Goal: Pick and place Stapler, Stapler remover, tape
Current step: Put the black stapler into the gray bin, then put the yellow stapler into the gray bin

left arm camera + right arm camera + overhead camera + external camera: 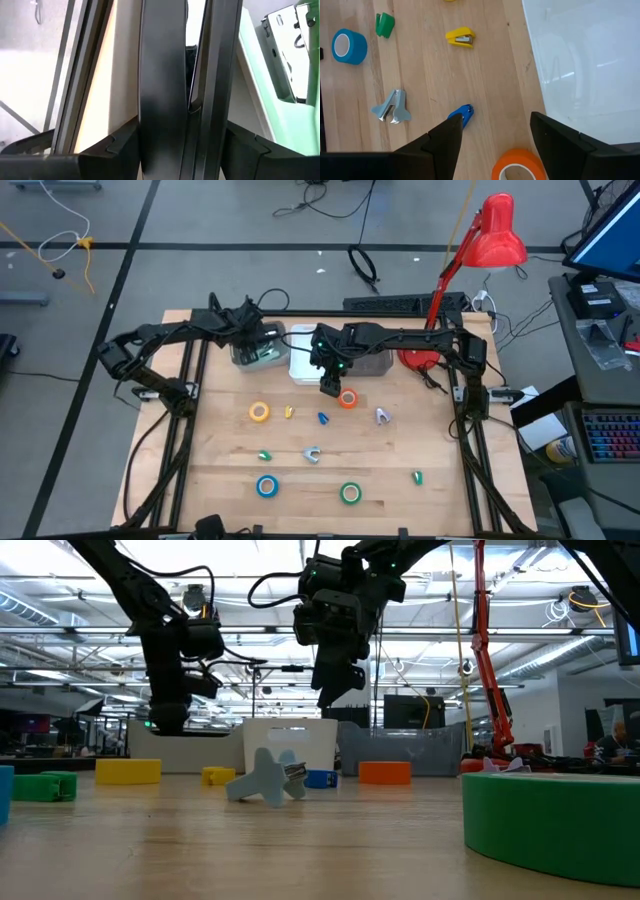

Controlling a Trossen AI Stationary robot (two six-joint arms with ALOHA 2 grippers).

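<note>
My left gripper (250, 340) hovers at the far left of the table over a clear greenish bin (258, 355) and is shut on the black stapler (165, 75). My right gripper (330, 385) hangs open above the table, just left of the orange tape (347, 399), touching nothing. The orange tape (519, 167) lies flat just below its fingers (447, 137). Flat on the wood lie the yellow tape (259, 412), blue tape (266, 486) and green tape (350, 494). Two grey staple removers (383, 416) (312, 455) and several small coloured ones lie between them. My left gripper pinches the stapler's black body (200, 107) between its two fingers (105, 150). The stapler runs lengthwise along the fingers, away from the wrist camera. It is lifted clear of the table, beside the greenish bin (280, 85). Which end the fingers have is hidden by the stapler itself.
A white bin (305, 362) and a grey bin (372, 362) stand along the far edge beside the greenish one. A red desk lamp (495, 235) rises at the far right corner. The near half of the table holds scattered small items (417, 476) with bare wood between.
</note>
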